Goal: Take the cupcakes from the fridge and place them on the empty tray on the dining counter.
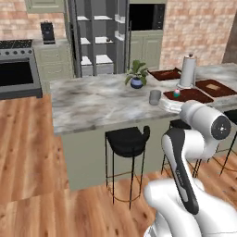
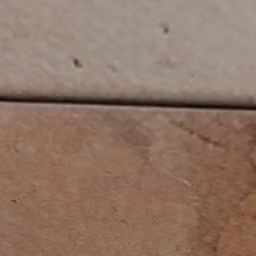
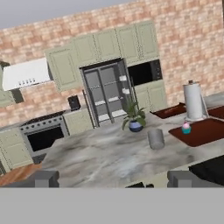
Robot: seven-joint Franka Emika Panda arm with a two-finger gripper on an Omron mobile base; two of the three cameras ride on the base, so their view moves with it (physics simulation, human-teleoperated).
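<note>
Cupcake, teal wrapper and pink frosting, sits on the dark reddish tray on the marble table, near the paper-towel roll. Arm folded low before the stools; tool released, jaws wide, facing the open fridge.

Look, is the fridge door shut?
No, the fridge stands open, with its white shelves showing inside.

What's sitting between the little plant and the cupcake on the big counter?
A grey cup stands on the marble between the potted plant and the cupcake, as the left base view and the hand view show.
</note>
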